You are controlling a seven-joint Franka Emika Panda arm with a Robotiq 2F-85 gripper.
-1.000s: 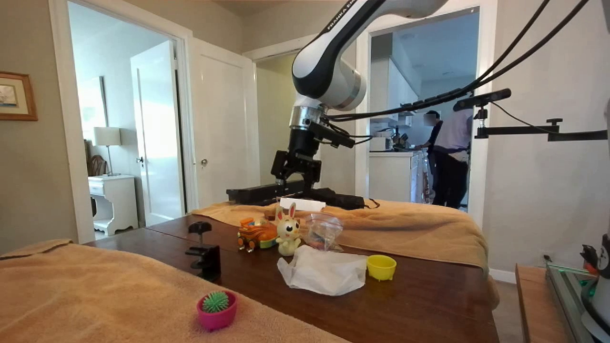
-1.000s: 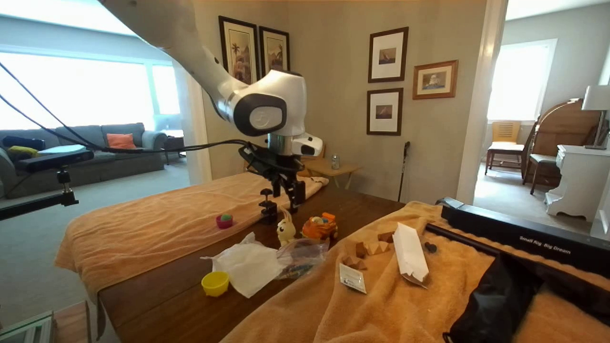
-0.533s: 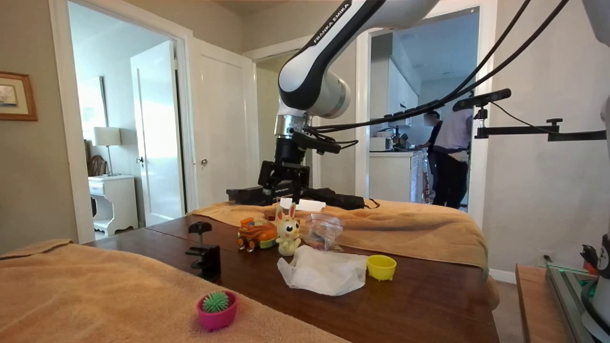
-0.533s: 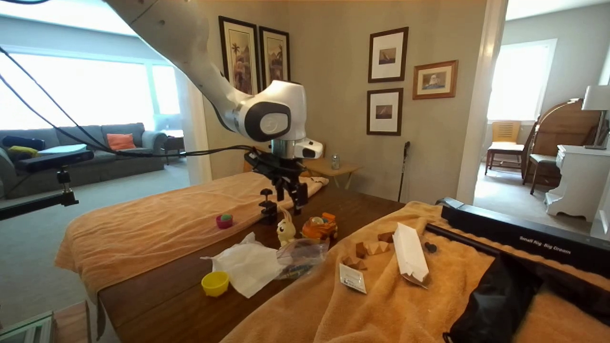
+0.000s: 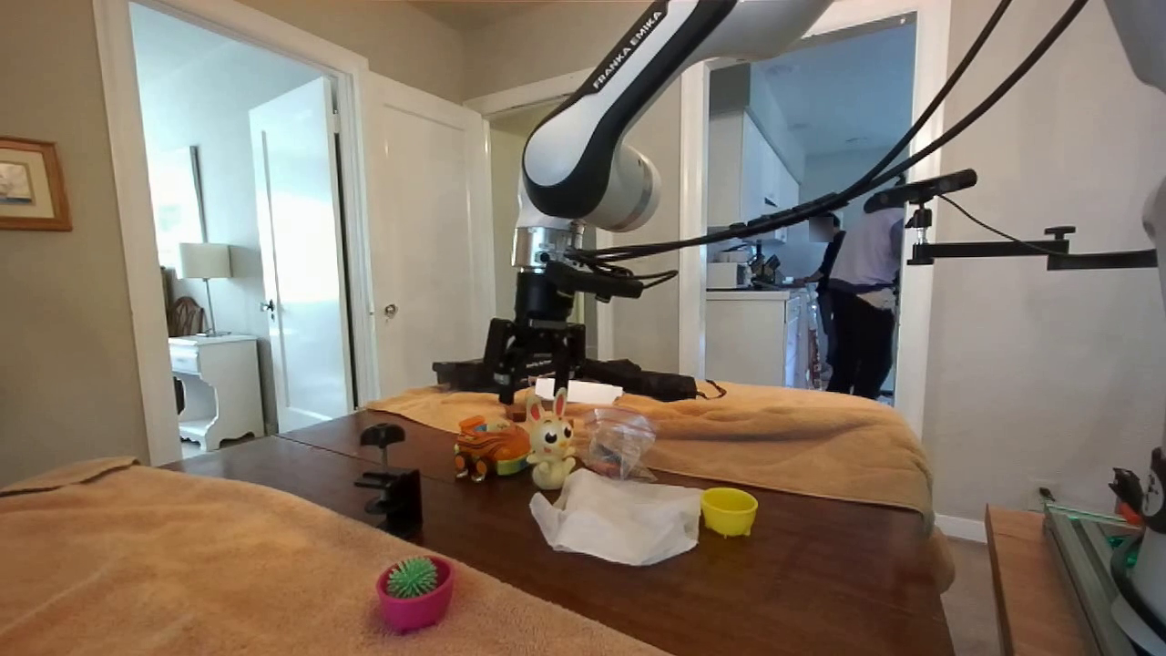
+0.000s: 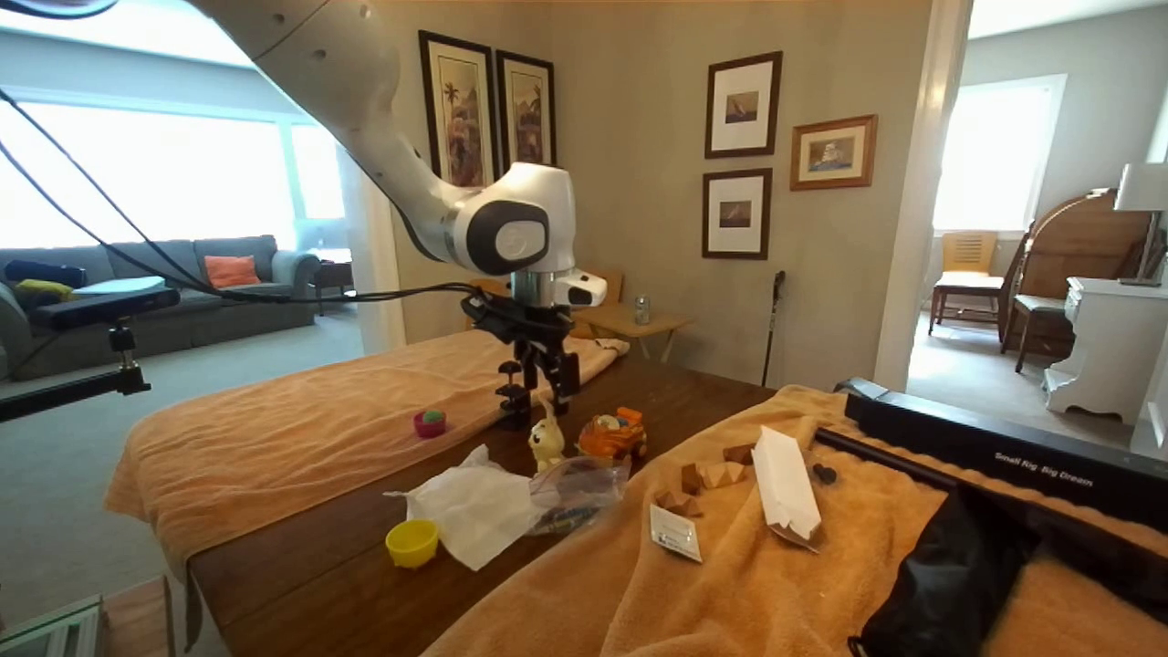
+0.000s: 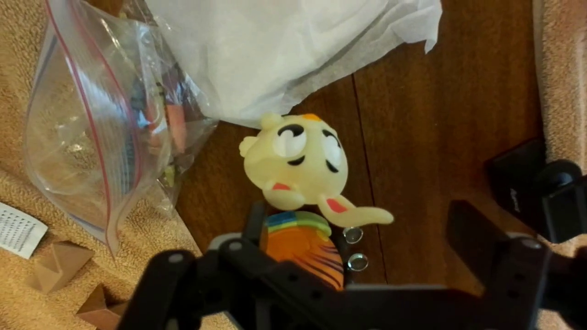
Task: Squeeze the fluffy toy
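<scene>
No toy in view is plainly fluffy. A cream rabbit toy (image 5: 551, 446) stands upright on the dark table; it also shows in an exterior view (image 6: 547, 443) and the wrist view (image 7: 298, 158). A green spiky ball (image 5: 413, 578) sits in a pink bowl (image 5: 414, 613) on the towel. My gripper (image 5: 534, 387) is open and empty, above the table, close to the rabbit's ears. In the wrist view the gripper (image 7: 360, 224) has its fingers wide apart. The rabbit's head lies just beyond them, one ear reaching between. An orange toy car (image 7: 298, 247) is partly hidden under the left finger.
A black clamp (image 5: 392, 483) stands at the table edge near the gripper. White tissue (image 5: 619, 519), a clear zip bag (image 5: 619, 446) and a yellow bowl (image 5: 729, 512) lie around the rabbit. Wooden pieces (image 6: 712, 476), a white sleeve (image 6: 785, 484) and a black box (image 6: 995, 456) lie on the towel.
The arm has come lower, and its gripper has shifted left in an exterior view, nearer the rabbit's ears. The gripper has stayed open. The objects on the table have not moved.
</scene>
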